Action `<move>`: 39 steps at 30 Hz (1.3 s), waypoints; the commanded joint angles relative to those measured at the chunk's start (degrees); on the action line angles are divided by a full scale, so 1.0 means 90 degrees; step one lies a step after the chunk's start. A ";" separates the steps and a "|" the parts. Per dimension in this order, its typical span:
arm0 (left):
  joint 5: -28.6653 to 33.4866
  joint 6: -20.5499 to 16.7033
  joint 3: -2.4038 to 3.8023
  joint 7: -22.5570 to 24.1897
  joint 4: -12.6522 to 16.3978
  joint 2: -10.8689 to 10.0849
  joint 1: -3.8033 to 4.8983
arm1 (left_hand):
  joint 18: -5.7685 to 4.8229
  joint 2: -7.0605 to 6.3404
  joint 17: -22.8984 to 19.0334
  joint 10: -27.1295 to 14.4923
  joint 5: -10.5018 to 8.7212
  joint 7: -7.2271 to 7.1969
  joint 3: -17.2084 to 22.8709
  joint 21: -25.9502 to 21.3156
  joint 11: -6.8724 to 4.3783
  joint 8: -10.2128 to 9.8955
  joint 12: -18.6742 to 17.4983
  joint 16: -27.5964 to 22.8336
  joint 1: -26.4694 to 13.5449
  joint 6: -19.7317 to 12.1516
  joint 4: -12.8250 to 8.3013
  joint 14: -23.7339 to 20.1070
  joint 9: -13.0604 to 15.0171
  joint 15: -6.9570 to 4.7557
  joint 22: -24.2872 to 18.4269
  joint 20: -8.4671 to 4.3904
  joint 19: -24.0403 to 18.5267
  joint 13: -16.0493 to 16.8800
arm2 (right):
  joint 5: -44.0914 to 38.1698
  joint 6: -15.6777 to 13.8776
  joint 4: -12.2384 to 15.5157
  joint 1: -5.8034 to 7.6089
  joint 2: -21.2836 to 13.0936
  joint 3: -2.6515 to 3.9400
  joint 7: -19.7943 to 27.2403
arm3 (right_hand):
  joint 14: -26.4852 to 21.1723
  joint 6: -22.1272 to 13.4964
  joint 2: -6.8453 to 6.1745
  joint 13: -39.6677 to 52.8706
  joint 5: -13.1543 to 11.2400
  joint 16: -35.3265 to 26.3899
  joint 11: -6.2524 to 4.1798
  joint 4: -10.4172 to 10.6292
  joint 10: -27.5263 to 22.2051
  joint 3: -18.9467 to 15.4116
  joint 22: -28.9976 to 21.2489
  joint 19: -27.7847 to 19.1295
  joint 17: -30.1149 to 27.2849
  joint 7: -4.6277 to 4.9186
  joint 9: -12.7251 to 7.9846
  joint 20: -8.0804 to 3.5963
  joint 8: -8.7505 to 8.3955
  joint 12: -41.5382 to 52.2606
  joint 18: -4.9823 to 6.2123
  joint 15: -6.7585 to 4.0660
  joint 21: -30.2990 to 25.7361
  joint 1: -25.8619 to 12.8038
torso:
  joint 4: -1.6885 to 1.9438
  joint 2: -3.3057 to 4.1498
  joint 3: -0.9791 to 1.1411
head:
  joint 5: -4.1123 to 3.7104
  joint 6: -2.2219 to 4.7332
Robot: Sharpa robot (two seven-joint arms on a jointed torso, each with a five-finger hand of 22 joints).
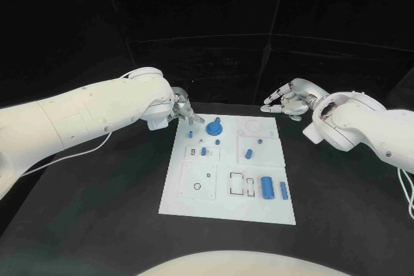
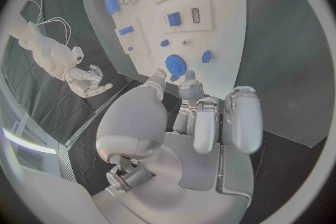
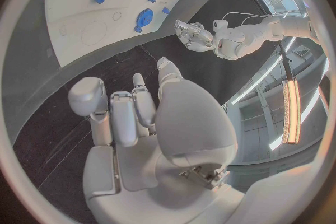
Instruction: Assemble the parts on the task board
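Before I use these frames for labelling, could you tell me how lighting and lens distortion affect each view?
Head view: the white task board is evenly lit and undistorted against the black table. Left wrist view: fisheye bends the board's straight edges; the left hand looms large. Right wrist view: the same bending, the right hand in front, and a bright strip light glares at the rim.

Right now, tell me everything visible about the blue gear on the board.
The blue gear is a round, toothed disc, plastic-looking, with a raised hub at its centre. It lies flat on the task board, at the far end on the left hand's side, with a small blue piece right against its edge. The left hand hovers close by but does not touch it.
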 commanded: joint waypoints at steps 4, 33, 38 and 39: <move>-0.0269 0.0696 -0.0028 0.0056 -0.0589 0.0306 0.0026 | 0.0049 0.0018 0.1677 0.0083 -0.0033 -0.0001 -0.0070 -0.0023 -0.0017 -0.0018 0.0101 0.0020 0.0110 0.0098 -0.0008 0.0672 -0.0051 0.0029 0.0161 0.0038 0.0114 0.0086 | -0.0013 0.0052 -0.0007 0.0013 0.0027 0.0005 0.0039 | 0.0277 -0.0040 0.0049 0.0057 0.0045 -0.0038 0.0000 0.0013 -0.0046 -0.0035 -0.0004 -0.0042 -0.0002 -0.0007 -0.0006 0.0011 0.0020 -0.0030 0.0093 -0.0030 -0.0041 -0.0003 | -0.0013 0.0003 -0.0005 | 0.0055 0.0002; -0.0530 0.1070 -0.0255 0.0277 -0.1893 0.1055 -0.0172 | 0.0018 0.0071 0.1677 0.0177 -0.0042 -0.0103 -0.0721 0.0081 -0.0103 0.0116 0.0341 0.0020 0.0074 0.0356 0.0274 0.0672 -0.0084 -0.0045 0.0315 -0.0031 0.0163 0.0266 | -0.0014 0.0139 -0.0044 0.0013 0.0107 0.0005 0.0013 | 0.0278 -0.0047 0.0069 0.0055 0.0073 -0.0039 0.0001 0.0017 -0.0049 -0.0039 -0.0013 -0.0044 0.0001 -0.0006 -0.0006 0.0012 0.0022 -0.0032 0.0094 -0.0029 -0.0049 0.0016 | 0.0002 0.0001 0.0000 | 0.0111 0.0007; -0.0530 0.1133 -0.0269 0.0223 -0.1947 0.1100 -0.0184 | 0.0014 0.0195 0.1677 0.0184 -0.0040 -0.0108 -0.0716 0.0095 -0.0110 0.0131 0.0362 0.0020 0.0297 0.0366 0.0196 0.0672 -0.0082 -0.0051 0.0336 -0.0039 0.0170 0.0279 | -0.0015 0.0141 -0.0043 0.0013 0.0116 0.0005 0.0010 | 0.0278 -0.0051 0.0076 0.0054 0.0080 -0.0042 0.0001 0.0019 -0.0050 -0.0041 -0.0024 -0.0047 -0.0001 -0.0005 -0.0006 0.0012 0.0022 -0.0034 0.0096 -0.0029 -0.0056 0.0021 | -0.0008 0.0002 0.0000 | 0.0138 0.0003; -0.0530 0.1139 -0.0270 0.0219 -0.1953 0.1103 -0.0185 | 0.0013 0.0209 0.1677 0.0185 -0.0039 -0.0109 -0.0712 0.0096 -0.0111 0.0134 0.0364 0.0020 0.0318 0.0368 0.0189 0.0672 -0.0081 -0.0051 0.0338 -0.0039 0.0170 0.0280 | -0.0015 0.0141 -0.0042 0.0013 0.0116 0.0005 0.0009 | 0.0278 -0.0051 0.0076 0.0054 0.0080 -0.0042 0.0001 0.0019 -0.0050 -0.0041 -0.0024 -0.0047 -0.0001 -0.0005 -0.0006 0.0012 0.0022 -0.0034 0.0096 -0.0029 -0.0056 0.0021 | -0.0008 0.0002 0.0000 | 0.0138 0.0002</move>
